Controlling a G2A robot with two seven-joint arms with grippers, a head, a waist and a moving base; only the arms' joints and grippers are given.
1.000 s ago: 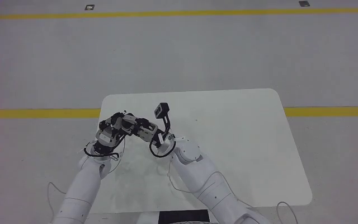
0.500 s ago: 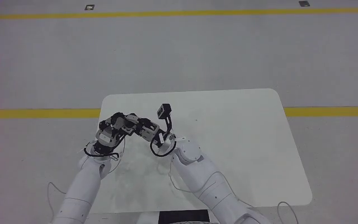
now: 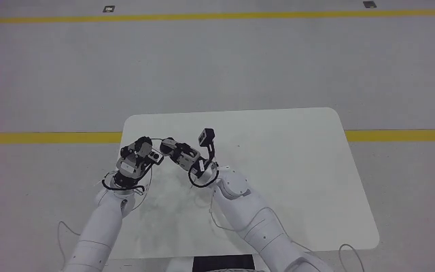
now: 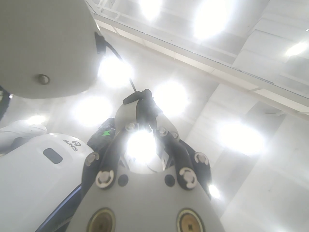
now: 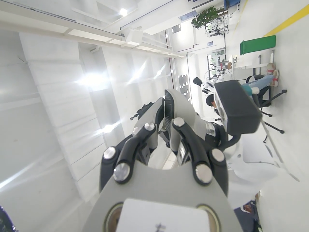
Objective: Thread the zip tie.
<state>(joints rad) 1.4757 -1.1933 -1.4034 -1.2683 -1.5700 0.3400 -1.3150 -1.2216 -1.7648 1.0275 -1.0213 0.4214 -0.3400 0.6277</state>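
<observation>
Over the left part of the table (image 3: pixel 292 177), the left gripper (image 4: pixel 144 105) is pinched on the black zip tie (image 4: pixel 135 97). The right gripper (image 5: pixel 165 103) is just beside it, pads pressed together; whether anything lies between them I cannot tell. Ceiling lights (image 4: pixel 205 13) glare behind the left fingers (image 4: pixel 169 143).

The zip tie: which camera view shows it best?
Left wrist view: the zip tie is close and dark in the left tool. Top view: a faint line. Right wrist view: I cannot tell.
</observation>
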